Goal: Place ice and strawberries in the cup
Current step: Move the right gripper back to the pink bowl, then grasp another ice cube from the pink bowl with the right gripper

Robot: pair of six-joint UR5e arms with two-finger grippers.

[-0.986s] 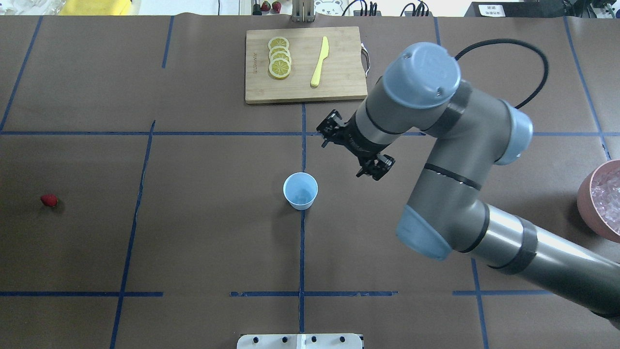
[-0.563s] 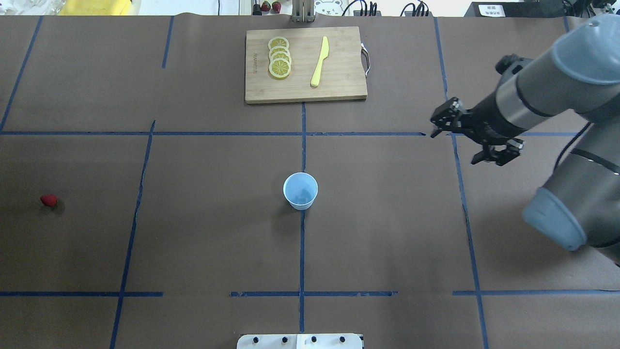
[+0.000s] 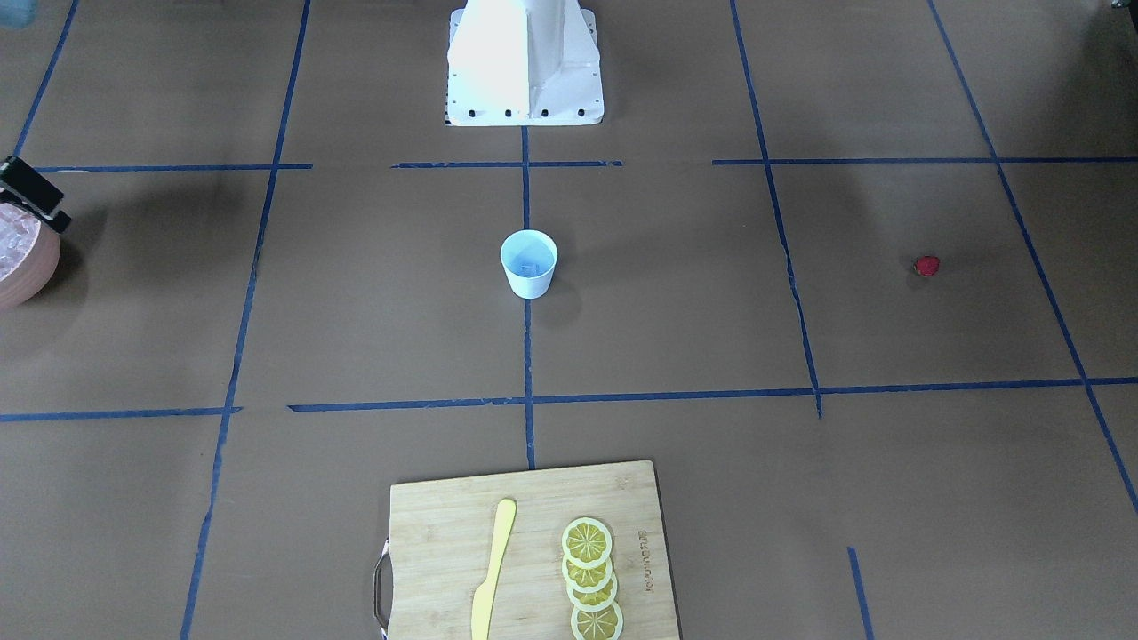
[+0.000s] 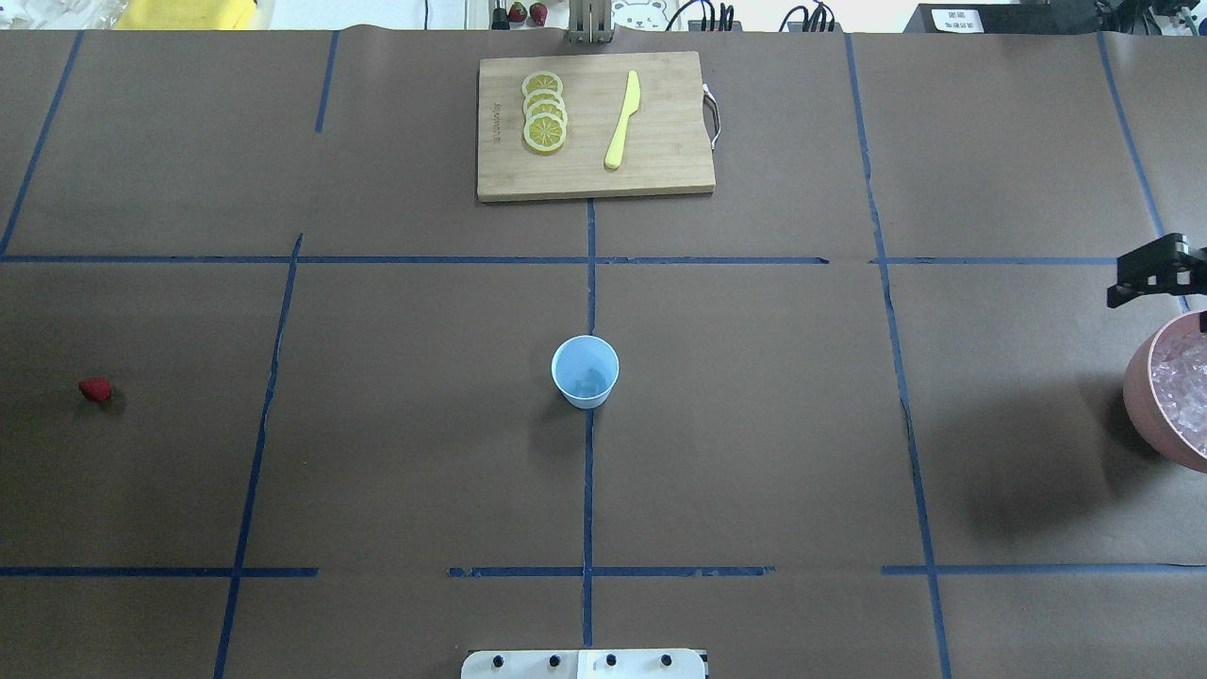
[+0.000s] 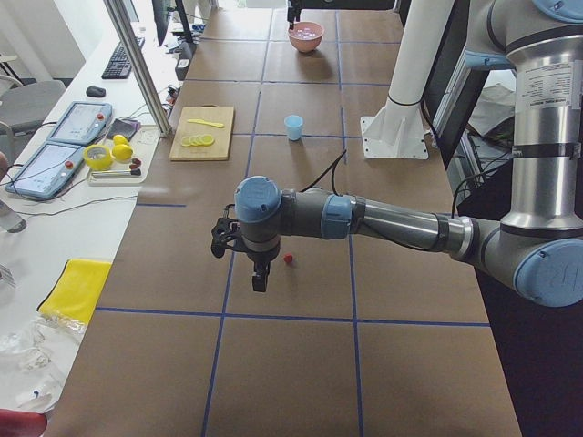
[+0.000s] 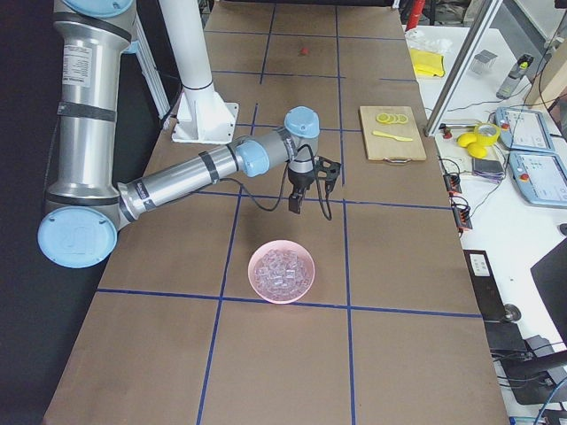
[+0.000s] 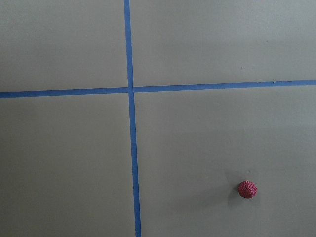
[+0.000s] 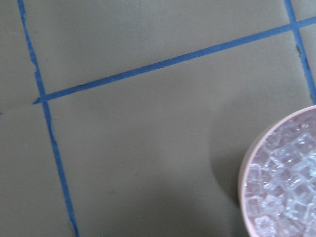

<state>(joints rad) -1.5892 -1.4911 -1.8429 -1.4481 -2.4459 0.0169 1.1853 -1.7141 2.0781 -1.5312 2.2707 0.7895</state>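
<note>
Strawberry (image 4: 95,389) was left far out on the desk (image 4: 415,453), with the left claw (image 5: 246,264) hung nearby, its jaws wide open. At centre stood the cup (image 4: 585,371), apparently one cube inside. And the right claw (image 4: 1149,273) had been swung from cup to pink bowl (image 4: 1136,396) of ice (image 4: 1186,377), wide open; another cube was judged next.

Brown desk (image 4: 754,424), crossed by blue tape lines (image 4: 586,490). Holds a small pale blue cup (image 4: 585,372) standing up in the middle. Has a tiny red strawberry (image 4: 95,389) far off toward the robot's left, alone. Carries a pink bowl (image 4: 1139,401) at the other end and a wooden board (image 4: 669,170) at the far side.
</note>
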